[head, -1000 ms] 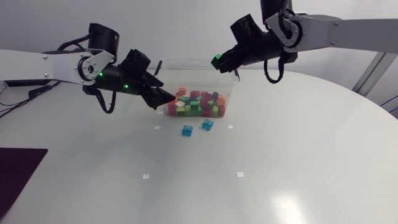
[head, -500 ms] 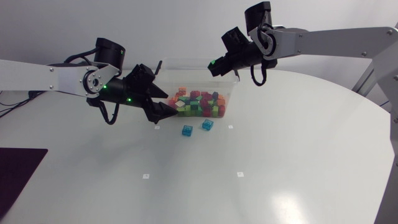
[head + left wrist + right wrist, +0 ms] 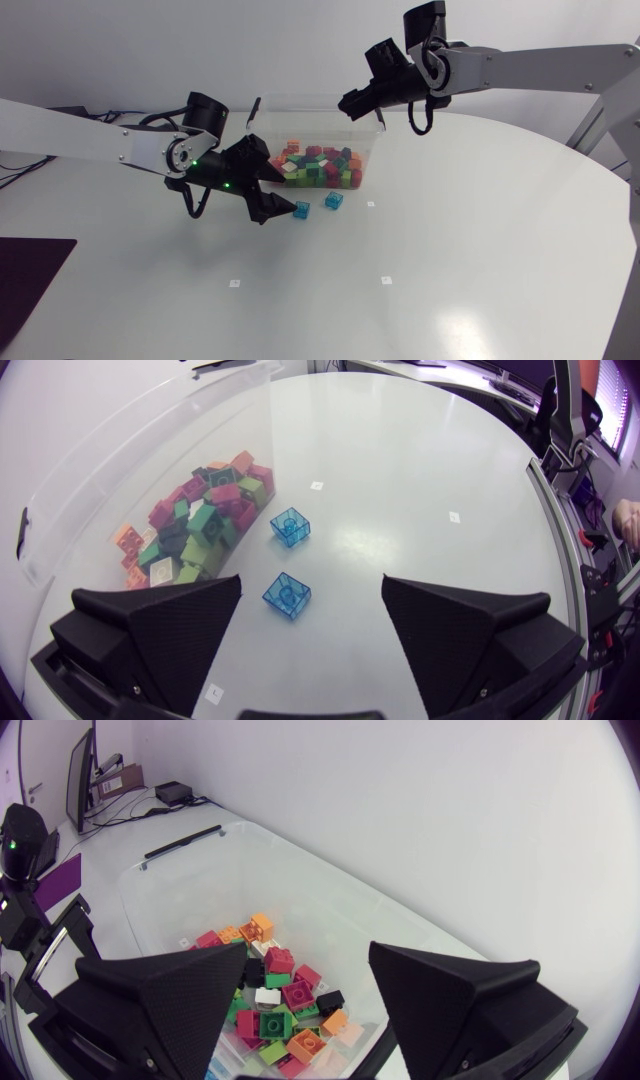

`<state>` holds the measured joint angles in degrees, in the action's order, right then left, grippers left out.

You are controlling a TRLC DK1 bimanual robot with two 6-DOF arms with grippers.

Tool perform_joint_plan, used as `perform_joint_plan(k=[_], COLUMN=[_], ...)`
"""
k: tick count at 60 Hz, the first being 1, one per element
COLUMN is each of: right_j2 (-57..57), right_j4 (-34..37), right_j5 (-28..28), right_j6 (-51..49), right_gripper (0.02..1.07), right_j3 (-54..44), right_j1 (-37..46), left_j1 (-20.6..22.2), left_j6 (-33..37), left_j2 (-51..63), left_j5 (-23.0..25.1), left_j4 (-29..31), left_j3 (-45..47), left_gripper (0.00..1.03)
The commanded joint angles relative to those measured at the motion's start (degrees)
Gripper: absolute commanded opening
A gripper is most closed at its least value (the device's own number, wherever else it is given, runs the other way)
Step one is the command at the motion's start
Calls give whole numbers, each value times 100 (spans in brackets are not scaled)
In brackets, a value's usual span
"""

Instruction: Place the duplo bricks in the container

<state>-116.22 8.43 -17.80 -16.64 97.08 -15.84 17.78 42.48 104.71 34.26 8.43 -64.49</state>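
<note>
Left gripper (image 3: 276,208) hangs low over the white round table (image 3: 450,250), its black wedge fingers spread wide and holding nothing. In the left wrist view, one translucent blue duplo brick (image 3: 287,594) lies on the table between those fingers. A second translucent blue brick (image 3: 290,526) sits just ahead, near the clear plastic container (image 3: 373,150). Right gripper (image 3: 350,103), also wide open and empty, hovers above the container, over the heap of mixed-colour bricks (image 3: 275,1005) inside.
</note>
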Motion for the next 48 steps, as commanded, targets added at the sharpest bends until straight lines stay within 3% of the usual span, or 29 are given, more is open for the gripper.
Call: perform_joint_plan(k=[1,14,34,48], right_j2=[337,1102,2130,2499], right_j4=[-166,-974,-2038,-2592], right_j5=[-65,-364,-813,-1155], right_j6=[118,223,434,416], right_gripper=[97,97,97,97], right_j3=[-391,-1587,-3283,-4223], right_j1=[63,300,661,889], left_j1=[85,120,129,94], left_j6=[287,744,727,692], left_j2=[191,454,832,1219], left_j5=[63,125,424,599], left_j4=[-34,-60,-790,-948], left_j3=[121,112,367,156], left_gripper=[98,98,98,98])
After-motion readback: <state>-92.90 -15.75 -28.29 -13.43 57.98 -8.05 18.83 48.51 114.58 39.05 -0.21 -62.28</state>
